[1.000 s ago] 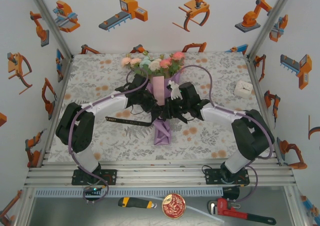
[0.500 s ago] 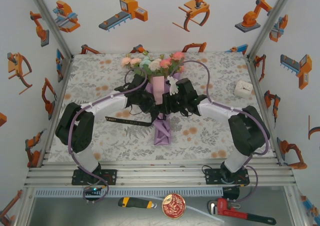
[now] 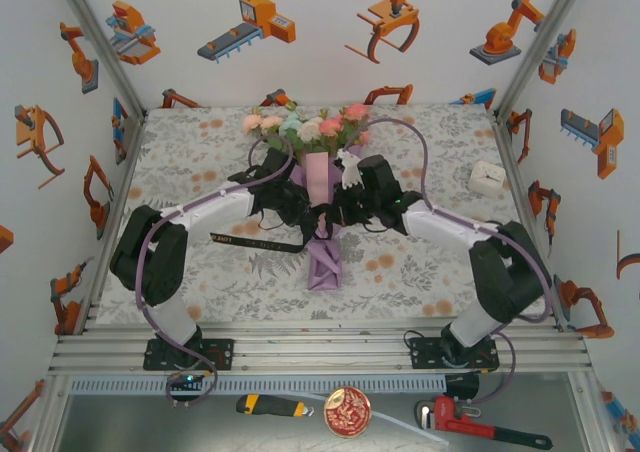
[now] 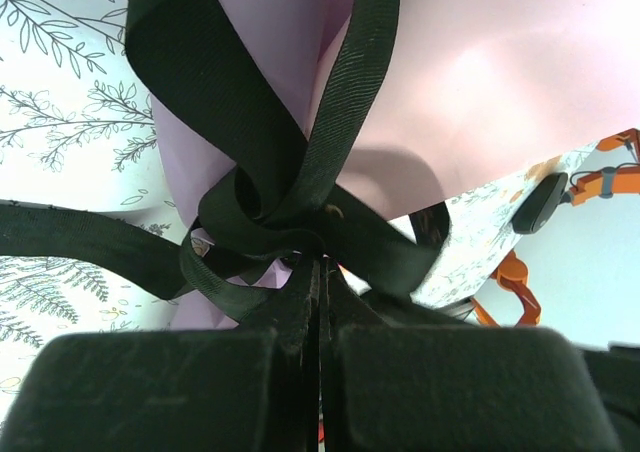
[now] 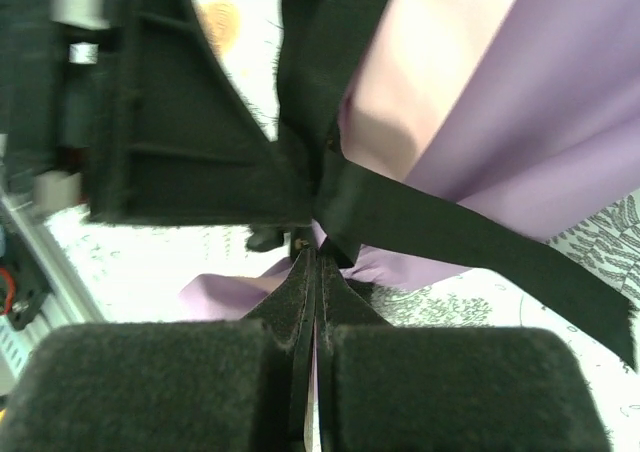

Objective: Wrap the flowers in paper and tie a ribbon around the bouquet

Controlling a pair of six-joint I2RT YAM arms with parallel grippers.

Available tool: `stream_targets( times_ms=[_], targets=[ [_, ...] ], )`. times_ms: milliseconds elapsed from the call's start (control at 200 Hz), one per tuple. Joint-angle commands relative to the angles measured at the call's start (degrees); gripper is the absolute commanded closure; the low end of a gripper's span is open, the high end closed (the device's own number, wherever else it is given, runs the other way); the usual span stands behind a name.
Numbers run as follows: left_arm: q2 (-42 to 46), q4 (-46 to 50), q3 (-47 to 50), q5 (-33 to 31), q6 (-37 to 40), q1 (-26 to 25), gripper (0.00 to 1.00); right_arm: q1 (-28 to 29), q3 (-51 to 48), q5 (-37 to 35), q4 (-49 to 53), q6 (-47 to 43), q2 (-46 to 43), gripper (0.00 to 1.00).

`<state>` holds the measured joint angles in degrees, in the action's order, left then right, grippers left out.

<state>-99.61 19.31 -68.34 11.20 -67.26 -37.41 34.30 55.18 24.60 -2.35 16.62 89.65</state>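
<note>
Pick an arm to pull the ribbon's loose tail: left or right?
Left, probably. The left gripper and right gripper are both shut on the ribbon at the knot, but its tail lies beside the left arm, across the bouquet from the right.

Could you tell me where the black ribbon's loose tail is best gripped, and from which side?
Take the ribbon by its free tail, which lies flat on the tablecloth left of the bouquet. Come straight down from above, jaws across its narrow width: it is thin and floppy, so a side approach would likely just push it along.
</note>
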Motion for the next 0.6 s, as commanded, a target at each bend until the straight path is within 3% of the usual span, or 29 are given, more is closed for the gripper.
stream_targets(
  times_ms=[0,330,596],
  targets=[
    [1.35,0.37,-1.27,0.88,0.39,0.31,1.0,0.06,-2.42,4.77,-4.51,-0.34,-4.39,1.0],
    [-0.05,-6.73,0.41,6.07,-2.7,-0.87,1.0,0.1,-4.27,13.26,-10.62,3.01,-1.6,0.99],
    [-0.68,-15.08,4.53,10.51,-6.52,-1.75,1.0,0.06,-4.6,13.51,-11.58,3.37,0.11,0.87]
  ],
)
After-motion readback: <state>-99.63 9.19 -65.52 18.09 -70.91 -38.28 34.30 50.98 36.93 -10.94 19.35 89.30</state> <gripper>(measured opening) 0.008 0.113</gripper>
